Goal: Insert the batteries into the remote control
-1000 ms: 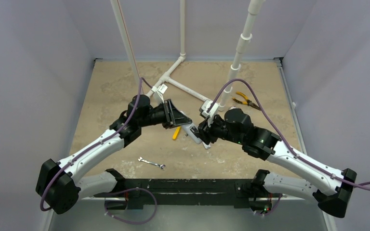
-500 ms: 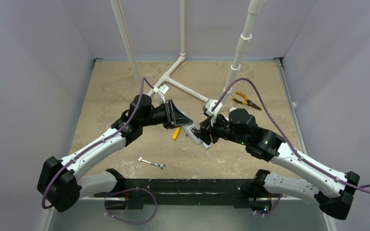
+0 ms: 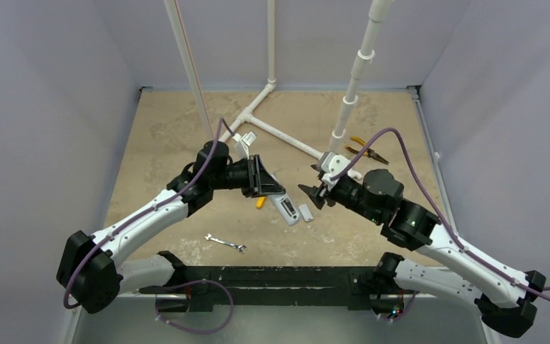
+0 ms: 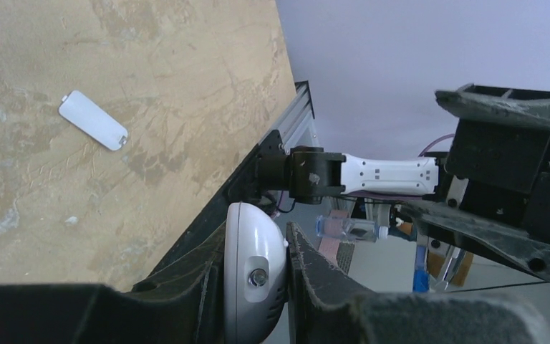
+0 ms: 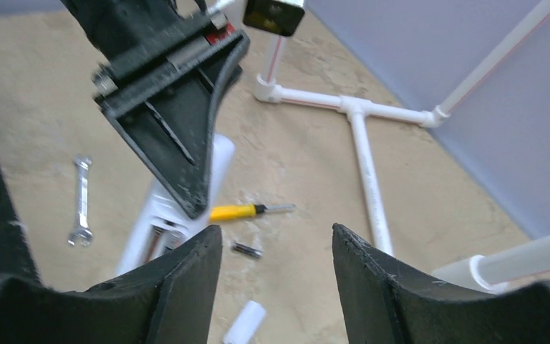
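Clamps remote control at table centre in left gripper. Leaves right gripper agape, empty, at remote's 3 o'clock. Likely light, stiff, slippery: pinch across long edges.

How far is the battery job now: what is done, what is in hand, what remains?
Done: the battery cover is off, lying beside the remote control. In hand: the left gripper clamps the remote; the right gripper is open, empty, apart from it. Left: I cannot tell whether batteries are inside; the cover must go back on.
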